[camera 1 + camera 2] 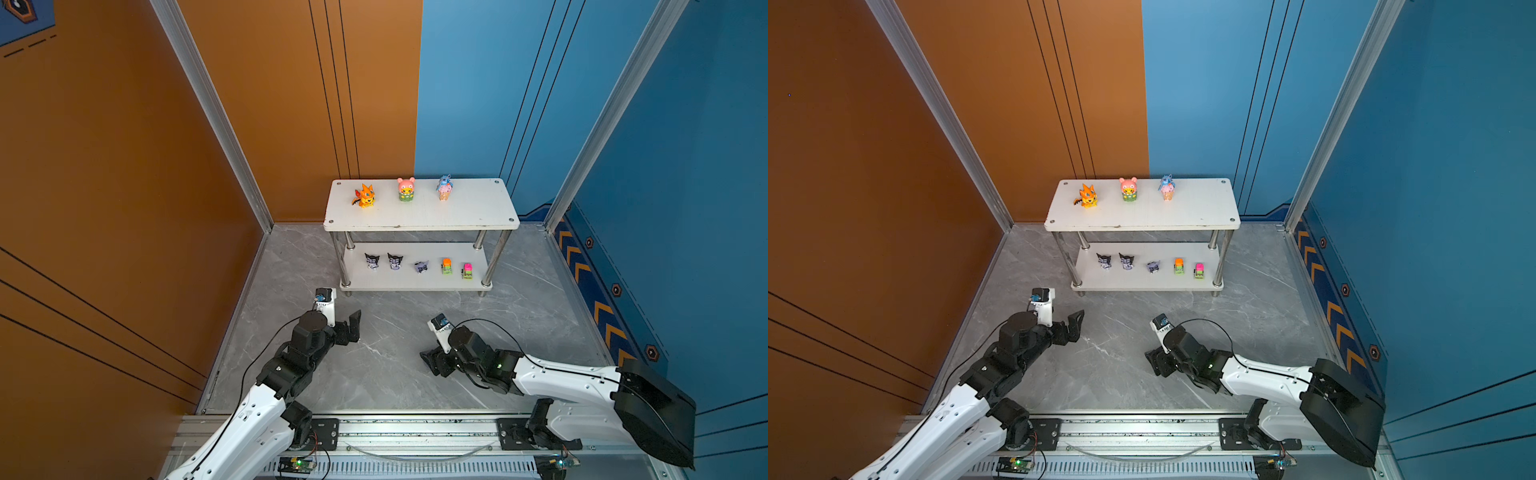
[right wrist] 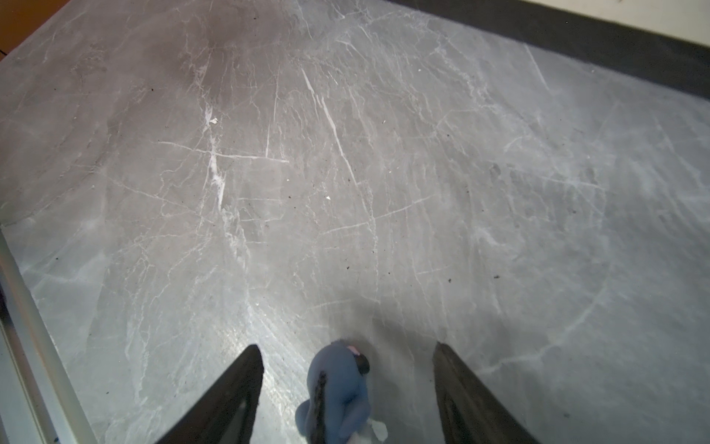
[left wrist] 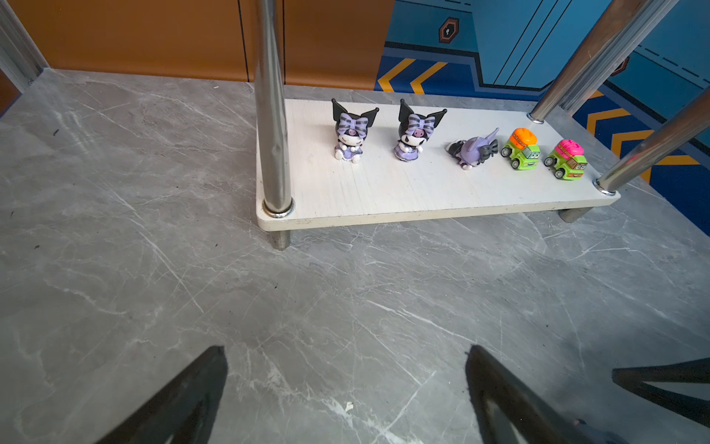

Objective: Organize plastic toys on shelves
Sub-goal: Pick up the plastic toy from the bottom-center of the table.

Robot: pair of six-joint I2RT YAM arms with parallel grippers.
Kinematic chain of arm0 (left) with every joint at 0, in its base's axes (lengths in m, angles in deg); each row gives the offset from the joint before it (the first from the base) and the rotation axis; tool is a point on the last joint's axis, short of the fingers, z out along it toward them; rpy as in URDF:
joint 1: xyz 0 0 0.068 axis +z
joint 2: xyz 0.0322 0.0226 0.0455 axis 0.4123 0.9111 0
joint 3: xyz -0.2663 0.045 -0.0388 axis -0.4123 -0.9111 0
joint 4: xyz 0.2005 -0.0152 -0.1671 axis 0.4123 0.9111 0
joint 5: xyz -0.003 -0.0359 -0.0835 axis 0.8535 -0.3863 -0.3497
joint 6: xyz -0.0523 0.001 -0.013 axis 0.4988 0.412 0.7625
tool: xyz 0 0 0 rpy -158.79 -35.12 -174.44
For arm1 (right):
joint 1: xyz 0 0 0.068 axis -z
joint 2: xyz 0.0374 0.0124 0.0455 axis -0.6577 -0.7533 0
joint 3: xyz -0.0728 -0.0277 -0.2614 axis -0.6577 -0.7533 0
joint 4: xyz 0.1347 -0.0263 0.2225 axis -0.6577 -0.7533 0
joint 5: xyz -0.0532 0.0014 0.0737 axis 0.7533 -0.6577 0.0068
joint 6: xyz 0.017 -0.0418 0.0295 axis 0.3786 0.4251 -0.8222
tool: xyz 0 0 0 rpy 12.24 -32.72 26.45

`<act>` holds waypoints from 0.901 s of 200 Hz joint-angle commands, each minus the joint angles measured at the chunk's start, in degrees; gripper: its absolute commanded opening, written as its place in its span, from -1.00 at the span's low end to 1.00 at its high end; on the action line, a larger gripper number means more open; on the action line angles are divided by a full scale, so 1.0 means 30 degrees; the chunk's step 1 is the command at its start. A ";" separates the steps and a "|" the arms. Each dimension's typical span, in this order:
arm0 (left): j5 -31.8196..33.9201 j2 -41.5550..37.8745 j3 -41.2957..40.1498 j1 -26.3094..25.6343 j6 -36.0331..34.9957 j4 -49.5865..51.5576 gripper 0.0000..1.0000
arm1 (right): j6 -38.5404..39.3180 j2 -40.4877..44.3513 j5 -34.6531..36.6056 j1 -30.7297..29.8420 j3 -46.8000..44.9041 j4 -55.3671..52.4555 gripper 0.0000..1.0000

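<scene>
Grey marble tabletop is carrying the blue-grey donkey, which is lying between the fingers of the right gripper (nearer one finger, touching neither). Its jaws are standing apart, gripping nothing. Left gripper is hanging wide open, facing the shelves.

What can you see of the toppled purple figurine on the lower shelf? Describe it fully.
The toppled purple figurine looks like glossy plastic, lilac with black and white parts. It lies on its side on the lower shelf, the middle of five toys in a row, between an upright horned figurine and the orange-topped green car, apart from both. Only the shelf touches it.
</scene>
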 commanded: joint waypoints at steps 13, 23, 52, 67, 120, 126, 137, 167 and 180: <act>-0.0360 0.0160 0.0570 0.0237 -0.0242 0.0273 0.96 | -0.0203 -0.0459 -0.0253 -0.0286 -0.0267 -0.1215 0.43; -0.0419 0.0210 0.0640 0.0228 -0.0274 0.0273 0.96 | -0.0130 -0.0750 -0.0221 -0.0422 -0.0238 -0.1277 0.43; -0.0415 0.0256 0.0582 0.0256 -0.0304 0.0215 0.96 | 0.0005 -0.1435 -0.0062 -0.0666 0.0038 -0.1552 0.41; -0.0360 0.0252 0.0505 0.0257 -0.0275 0.0134 0.96 | 0.0107 -0.1894 -0.0132 -0.0735 0.0266 -0.1572 0.38; -0.0377 0.0139 0.0590 0.0286 -0.0464 0.0412 0.96 | 0.0455 -0.2738 0.0068 -0.1090 0.0882 -0.1835 0.07; -0.0378 0.0141 0.0631 0.0314 -0.0505 0.0445 0.96 | 0.0524 -0.2742 0.0071 -0.1088 0.0897 -0.1843 0.09; -0.0374 0.0136 0.0644 0.0315 -0.0538 0.0475 0.96 | 0.0602 -0.2714 0.0088 -0.1082 0.0911 -0.1868 0.10; -0.0419 0.0180 0.0631 0.0345 -0.0568 0.0445 0.96 | 0.0688 -0.2611 0.0255 -0.1082 0.0934 -0.1857 0.01; -0.0491 0.0223 0.0668 0.0352 -0.0567 0.0449 0.96 | 0.0695 -0.2614 0.0327 -0.1090 0.0961 -0.1865 -0.10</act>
